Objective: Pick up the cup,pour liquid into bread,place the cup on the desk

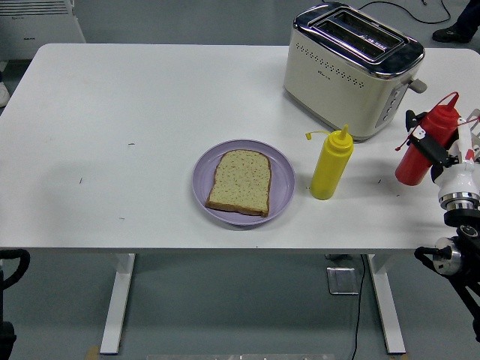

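One robot hand [442,150] on the right is holding a red plastic squeeze bottle [422,151] above the white tabletop [150,112]. Next, it needs setting down on the tabletop just right of the yellow squeeze bottle.

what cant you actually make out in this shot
Head view only:
- Underside of the slice of speckled bread: hidden against the round purple plate.
- Red squeeze bottle: its right side is covered by the right hand.
- Left hand: out of view; only a dark part at the lower left corner.
- How full the yellow squeeze bottle is: opaque.
- Logo on the cream toaster: too small.
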